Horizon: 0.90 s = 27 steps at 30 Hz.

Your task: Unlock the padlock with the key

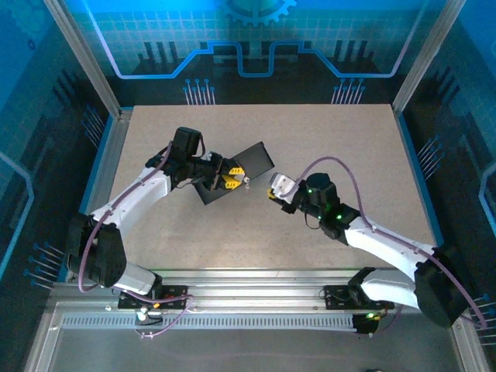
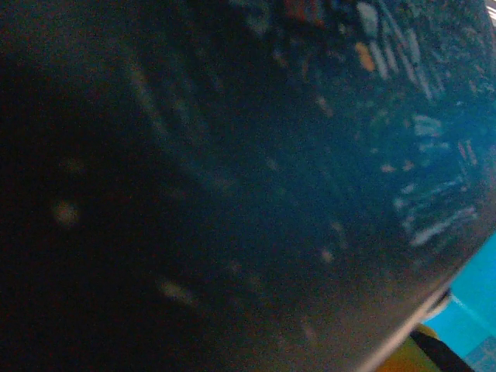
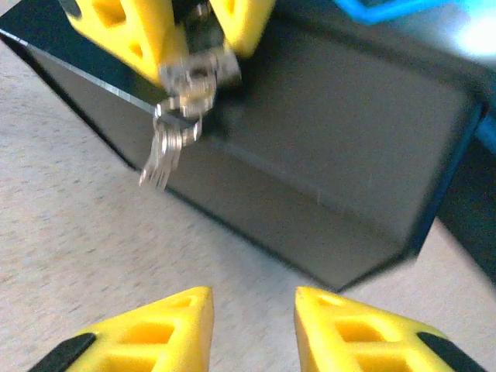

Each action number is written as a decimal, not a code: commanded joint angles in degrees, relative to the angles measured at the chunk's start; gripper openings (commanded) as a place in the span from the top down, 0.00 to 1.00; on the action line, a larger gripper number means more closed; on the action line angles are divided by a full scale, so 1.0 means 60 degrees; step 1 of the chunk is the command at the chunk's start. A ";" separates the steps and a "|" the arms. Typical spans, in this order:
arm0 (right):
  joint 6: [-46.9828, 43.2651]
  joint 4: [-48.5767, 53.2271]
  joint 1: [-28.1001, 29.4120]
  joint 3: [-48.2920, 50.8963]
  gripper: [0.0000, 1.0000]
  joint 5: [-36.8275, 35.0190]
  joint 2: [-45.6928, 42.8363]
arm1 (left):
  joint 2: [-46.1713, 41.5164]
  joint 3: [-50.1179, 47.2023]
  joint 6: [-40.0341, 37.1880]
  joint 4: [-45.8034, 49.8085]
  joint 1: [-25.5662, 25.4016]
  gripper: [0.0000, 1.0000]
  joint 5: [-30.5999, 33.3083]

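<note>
My left gripper [image 1: 235, 180] hangs over the dark box [image 1: 252, 161], shut on a small chunky silvery padlock [image 3: 192, 71]. In the right wrist view its yellow fingers [image 3: 124, 27] pinch the padlock from both sides. A ring below the padlock carries the thin pale keys [image 3: 160, 159], which dangle free in front of the box's dark side [image 3: 333, 155]. My right gripper [image 3: 252, 322] is open a little to the right of them, well above the table, with nothing between its yellow fingertips. In the top view the right gripper [image 1: 277, 186] points at the left one across a short gap.
A dark, glossy surface with blue reflections sits blurred and very close in front of the left wrist camera. The beige table [image 1: 325, 139] is ringed by metal rails and blue walls. Open table surface lies to the right and behind the box.
</note>
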<state>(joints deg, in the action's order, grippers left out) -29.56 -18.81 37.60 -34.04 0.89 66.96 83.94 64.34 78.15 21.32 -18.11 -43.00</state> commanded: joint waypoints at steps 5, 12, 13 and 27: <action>-0.2668 -0.2582 0.1054 0.0170 0.63 -0.1689 0.0496 | -0.0441 0.0425 -0.0322 -0.0060 0.0044 1.00 -0.0609; -0.2898 -0.2134 0.1244 -0.0161 0.68 -0.1233 0.0648 | -0.0429 0.0498 -0.0289 -0.0103 0.0063 1.00 -0.0626; -0.2886 -0.2017 0.1250 -0.0218 0.68 -0.1127 0.0664 | -0.0439 0.0498 -0.0281 -0.0099 0.0059 1.00 -0.0633; -0.2910 -0.1678 0.1509 -0.0911 0.71 -0.0764 0.1362 | -0.0440 0.0489 -0.0208 -0.0159 0.0065 1.00 -0.0633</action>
<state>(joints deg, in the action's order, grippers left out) -46.22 -28.16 45.65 -37.67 -4.91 74.22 83.94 64.45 77.62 22.04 -18.11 -43.38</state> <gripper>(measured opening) 0.290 0.280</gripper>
